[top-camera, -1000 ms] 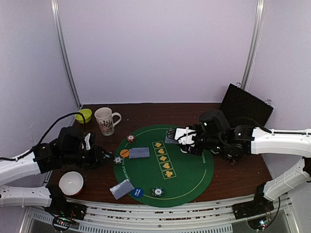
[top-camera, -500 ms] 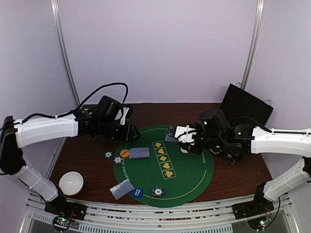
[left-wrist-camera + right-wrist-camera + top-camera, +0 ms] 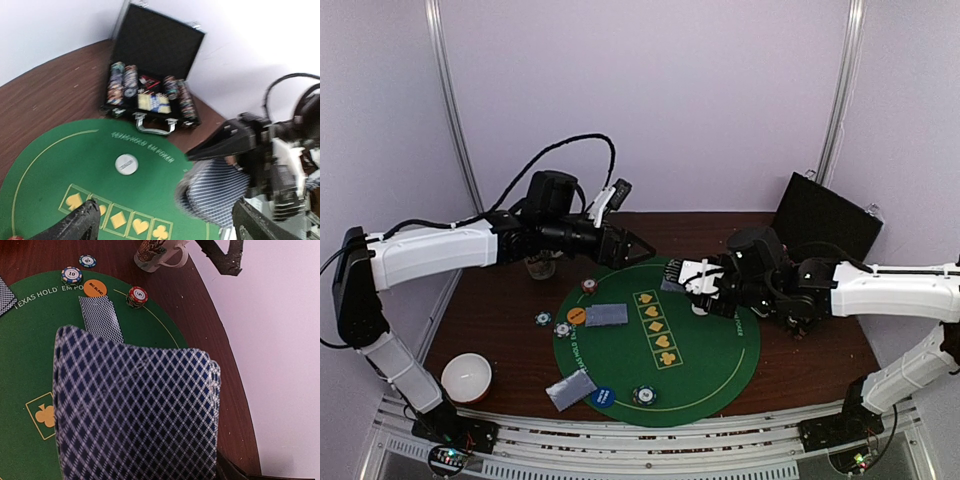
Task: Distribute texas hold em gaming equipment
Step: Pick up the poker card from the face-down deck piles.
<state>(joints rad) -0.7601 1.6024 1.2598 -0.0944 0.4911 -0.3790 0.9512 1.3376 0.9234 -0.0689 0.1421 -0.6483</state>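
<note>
My right gripper [image 3: 678,276] is shut on a deck of blue-backed playing cards [image 3: 135,410] above the far side of the green mat [image 3: 720,370]; the deck hides its fingers in the right wrist view. My left gripper [image 3: 632,246] hangs open and empty above the mat's far left edge, pointing at the deck [image 3: 215,187]. Two face-down cards [image 3: 606,315] [image 3: 570,390] lie on the mat. Around them lie an orange disc [image 3: 576,316], a blue disc [image 3: 602,396], a white disc [image 3: 700,308] and striped chips [image 3: 589,285] [image 3: 562,329] [image 3: 543,319] [image 3: 643,395].
An open black case [image 3: 150,95] with rows of chips stands at the back right [image 3: 825,215]. The patterned mug [image 3: 538,266] sits partly behind my left arm. A white bowl [image 3: 467,377] is at the front left on the brown table.
My left arm swung up from the table's left side to the mat's far edge and its jaws opened, leaving a chip left of the mat. The right arm and deck stayed put.
</note>
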